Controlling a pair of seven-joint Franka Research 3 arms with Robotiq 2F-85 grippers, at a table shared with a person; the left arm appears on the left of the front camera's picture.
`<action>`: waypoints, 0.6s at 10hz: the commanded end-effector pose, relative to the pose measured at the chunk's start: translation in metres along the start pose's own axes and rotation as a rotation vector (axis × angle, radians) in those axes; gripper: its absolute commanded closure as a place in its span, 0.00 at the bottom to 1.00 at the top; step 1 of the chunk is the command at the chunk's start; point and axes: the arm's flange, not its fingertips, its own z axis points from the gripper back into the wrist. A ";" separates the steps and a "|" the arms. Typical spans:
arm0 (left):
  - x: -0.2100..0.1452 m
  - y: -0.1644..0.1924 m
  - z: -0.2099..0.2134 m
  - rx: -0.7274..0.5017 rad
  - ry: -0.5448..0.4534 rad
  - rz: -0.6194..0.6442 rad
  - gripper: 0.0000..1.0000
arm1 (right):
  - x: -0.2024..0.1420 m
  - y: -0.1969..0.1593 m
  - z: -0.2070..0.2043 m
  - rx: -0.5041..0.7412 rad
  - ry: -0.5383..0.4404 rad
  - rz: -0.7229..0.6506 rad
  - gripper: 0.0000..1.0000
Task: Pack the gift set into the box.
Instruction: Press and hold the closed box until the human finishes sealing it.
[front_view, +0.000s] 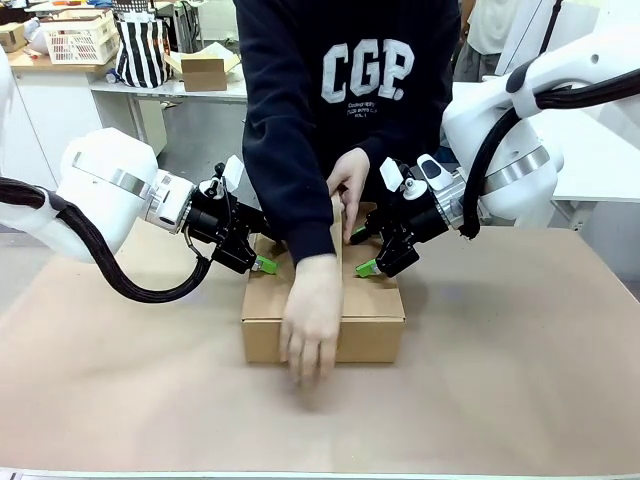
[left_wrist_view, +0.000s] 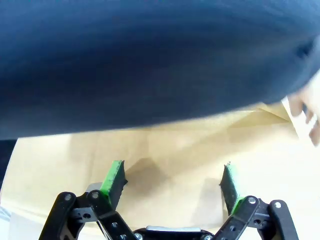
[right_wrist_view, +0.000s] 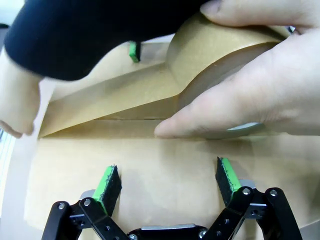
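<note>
The box (front_view: 372, 335) stands shut in the middle of the table, and the gift set is hidden. A person leans over it. One hand (front_view: 312, 322) presses at its front edge. The other hand (front_view: 350, 178) holds a roll of brown tape (right_wrist_view: 215, 50) and lays a strip along the centre seam. My left gripper (front_view: 262, 263) is open over the box's left top flap (left_wrist_view: 175, 145), pads (left_wrist_view: 114, 180) spread apart. My right gripper (front_view: 362, 254) is open over the right flap (right_wrist_view: 165, 155), nothing between its fingers (right_wrist_view: 227, 177). The left gripper's green pad (right_wrist_view: 133, 51) shows beyond the tape.
Brown paper (front_view: 520, 380) covers the table around the box. The person's dark sleeve (left_wrist_view: 150, 60) hangs close above my left gripper. On the far benches stand a small carton (front_view: 205, 72), a white basket (front_view: 80, 38) and a striped bag (front_view: 140, 50).
</note>
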 end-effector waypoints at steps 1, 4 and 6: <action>-0.002 -0.002 0.000 -0.001 -0.001 0.004 0.00 | -0.003 0.000 -0.001 -0.004 -0.003 0.006 0.00; -0.002 -0.002 0.000 -0.001 -0.001 0.004 0.00 | -0.003 0.000 -0.001 -0.004 -0.003 0.006 0.00; -0.002 -0.002 0.000 -0.001 -0.001 0.004 0.00 | -0.003 0.000 -0.001 -0.004 -0.003 0.006 0.00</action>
